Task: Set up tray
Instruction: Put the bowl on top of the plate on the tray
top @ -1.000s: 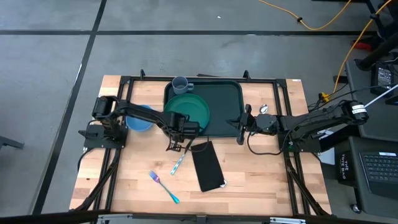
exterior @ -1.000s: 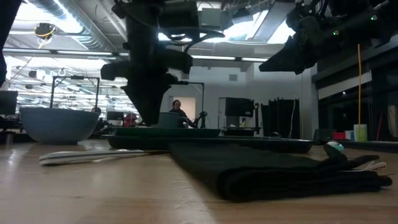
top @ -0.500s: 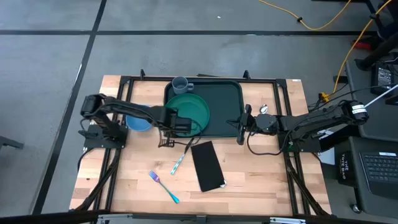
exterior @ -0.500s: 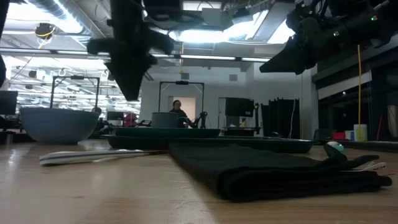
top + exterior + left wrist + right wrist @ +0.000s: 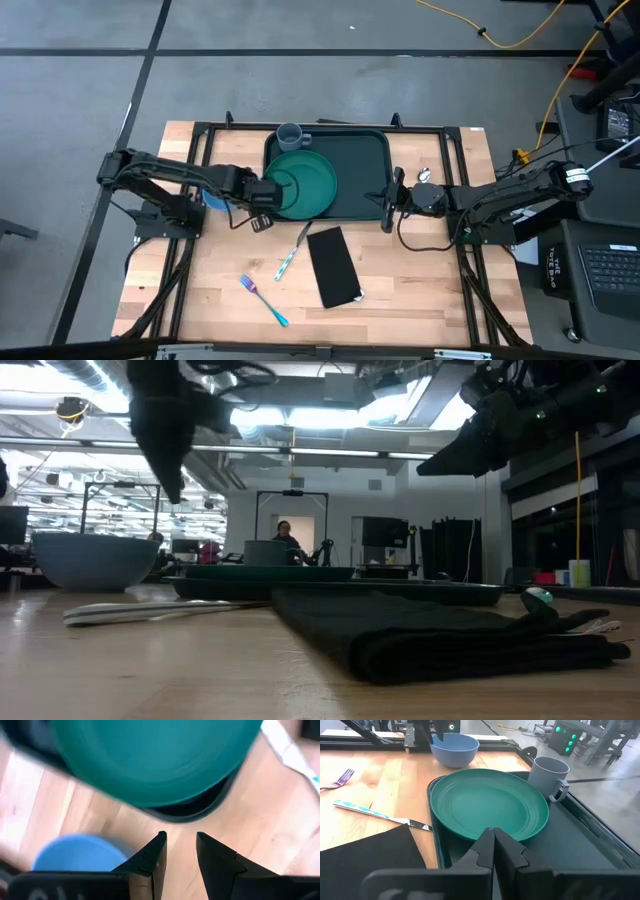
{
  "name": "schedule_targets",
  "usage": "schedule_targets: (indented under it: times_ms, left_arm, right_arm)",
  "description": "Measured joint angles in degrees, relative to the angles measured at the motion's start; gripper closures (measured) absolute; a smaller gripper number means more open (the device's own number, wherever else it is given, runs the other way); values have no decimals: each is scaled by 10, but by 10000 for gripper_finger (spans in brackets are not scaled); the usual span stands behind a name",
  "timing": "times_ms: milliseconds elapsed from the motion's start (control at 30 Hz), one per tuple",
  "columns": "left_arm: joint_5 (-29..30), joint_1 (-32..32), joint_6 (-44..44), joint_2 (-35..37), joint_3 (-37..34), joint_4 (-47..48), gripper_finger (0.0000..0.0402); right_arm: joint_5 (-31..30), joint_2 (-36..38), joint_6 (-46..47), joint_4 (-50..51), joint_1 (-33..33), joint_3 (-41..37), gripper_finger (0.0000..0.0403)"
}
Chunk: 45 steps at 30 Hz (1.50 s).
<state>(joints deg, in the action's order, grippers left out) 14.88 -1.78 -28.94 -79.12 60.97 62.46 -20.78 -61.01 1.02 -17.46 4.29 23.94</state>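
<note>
- The left arm reaches from its base at the table's left edge toward the middle, folded low, and its gripper (image 5: 262, 222) hangs just off the tray's near-left corner, over bare wood.
- In the left wrist view the two dark fingers (image 5: 150, 860) stand a narrow gap apart with nothing between them; below them lie wood, the rim of the green plate (image 5: 150, 760) and a blurred blue bowl (image 5: 80, 854).
- The right arm stretches in from the right side, nearly level, with its gripper (image 5: 390, 208) at the tray's right edge.
- The right wrist view shows that gripper's fingers (image 5: 492, 842) pressed together with no gap, holding nothing, pointing across the tray at the plate.
- The tray (image 5: 362, 165) sits at the far middle of the table, dark green, flat on the wood; the round green plate fills its left half, and a grey cup (image 5: 290, 134) stands at its far-left corner.
- A black napkin (image 5: 333, 266) lies on the wood near the tray's front edge; a knife (image 5: 290, 255) rests left of it and a fork (image 5: 262, 299) nearer the front.
- Since a second ago the left gripper has drawn back leftward, from over the plate's near edge to beside the tray's corner; the elbow now juts farther left past the table's edge.
- In the low view the left arm's dark shape (image 5: 160, 420) has slid left and higher.
- The right arm, tray, plate, cup and cutlery lie as before.
</note>
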Motion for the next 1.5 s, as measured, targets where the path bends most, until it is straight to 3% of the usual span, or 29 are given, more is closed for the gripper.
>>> schedule_targets:
  times_ms: [200, 400, 700, 1033, 1500]
  left_arm:
    - [5, 0, -116, 21, -19, 64, 296]
    - [3, 0, -179, 30, -19, 88, 269]
    - [-11, 1, -189, 30, -45, 87, 229]
    - [-28, 2, -183, 30, -99, 78, 232]
    - [-10, 2, -183, 27, -101, 67, 233]
  right_arm:
    - [0, 0, -2, 0, 0, 0, 395]
    - [0, 0, -13, 0, 0, 0, 395]
    - [0, 0, -28, -2, 0, 0, 395]
    - [0, 0, -43, -28, 0, 0, 395]
    - [0, 0, -60, -42, 0, 0, 395]
